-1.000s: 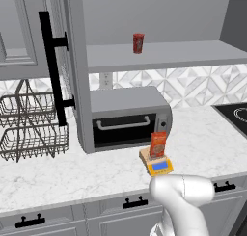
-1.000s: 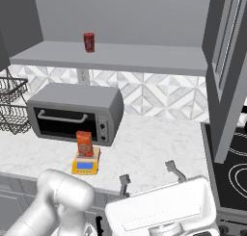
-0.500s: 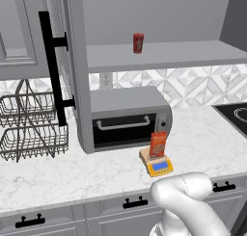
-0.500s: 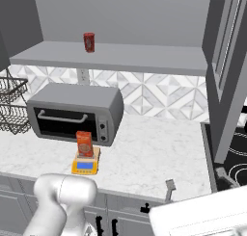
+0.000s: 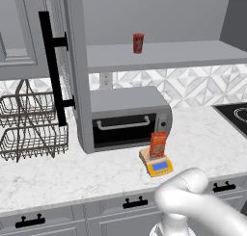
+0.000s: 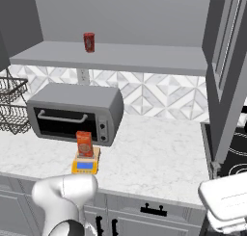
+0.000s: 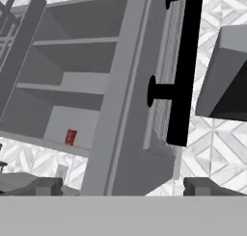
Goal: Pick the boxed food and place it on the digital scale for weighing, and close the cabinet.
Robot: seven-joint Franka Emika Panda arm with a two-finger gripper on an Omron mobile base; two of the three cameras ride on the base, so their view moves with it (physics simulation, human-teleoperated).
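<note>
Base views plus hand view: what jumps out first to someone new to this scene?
The small upright orange-red cardboard box standing on the flat yellow-orange digital scale, on the marble counter in front of the grey toaster oven. Next, the grey wall cabinet door swung open with its long black bar handle jutting out beside the wire dish rack. A small red can sits alone on the cabinet shelf above.
</note>
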